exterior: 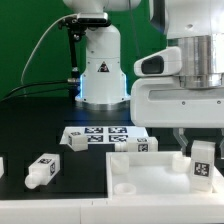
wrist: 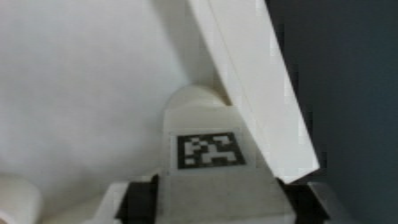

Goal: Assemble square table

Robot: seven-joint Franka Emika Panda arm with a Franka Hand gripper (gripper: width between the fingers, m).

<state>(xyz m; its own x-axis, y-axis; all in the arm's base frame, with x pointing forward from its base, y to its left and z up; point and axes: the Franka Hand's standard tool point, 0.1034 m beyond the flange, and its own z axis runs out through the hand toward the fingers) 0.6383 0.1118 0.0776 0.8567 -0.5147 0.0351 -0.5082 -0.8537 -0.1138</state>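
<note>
The square table's top [exterior: 150, 178] is a large white slab lying at the front, with raised edges and a round corner hole. At the exterior view's right, my gripper [exterior: 201, 148] reaches down over the slab's corner. A short white leg [exterior: 203, 166] with a black-and-white tag stands upright between its fingers. In the wrist view the same leg [wrist: 214, 145] fills the gap of the gripper [wrist: 222, 206]. The dark pads [wrist: 150, 200] press against both of its sides. Behind the leg lie the slab's flat face [wrist: 89, 90] and its raised rim [wrist: 240, 60].
The marker board [exterior: 95, 137] lies behind the slab. A second leg [exterior: 41, 171] rests at the exterior view's left and a third [exterior: 143, 144] beside the marker board. Another white part [exterior: 2, 165] shows at the left edge. The robot base [exterior: 100, 75] stands at the back.
</note>
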